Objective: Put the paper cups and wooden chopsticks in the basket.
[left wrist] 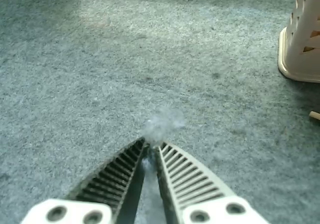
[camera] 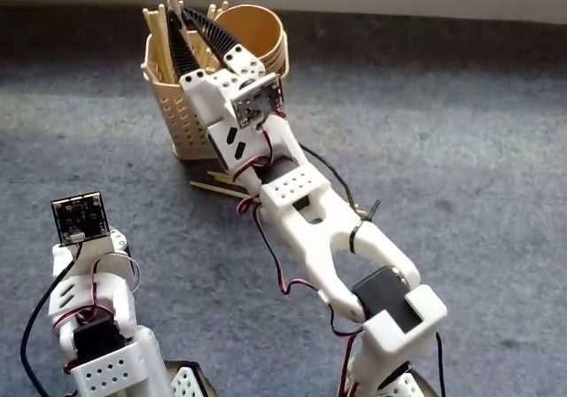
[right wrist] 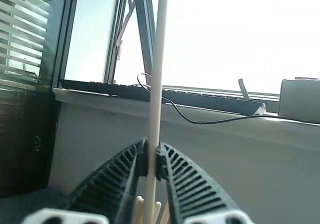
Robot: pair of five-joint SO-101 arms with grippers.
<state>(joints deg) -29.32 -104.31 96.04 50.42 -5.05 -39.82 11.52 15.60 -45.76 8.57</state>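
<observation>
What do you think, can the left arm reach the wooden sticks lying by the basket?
Probably yes. The pale wooden chopsticks lie on bare grey carpet beside the cream slotted plastic basket, with nothing between them and the shut left gripper, though the white right arm stretches close beside them.

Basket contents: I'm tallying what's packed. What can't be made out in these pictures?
- Inside of the basket: high view, the right gripper covers it; cup and chopstick counts unclear.
- Loose chopsticks on the carpet: high view, the arm hides their ends.
- Held chopstick: upper end cut off by the picture edge, high and right wrist views.
</observation>
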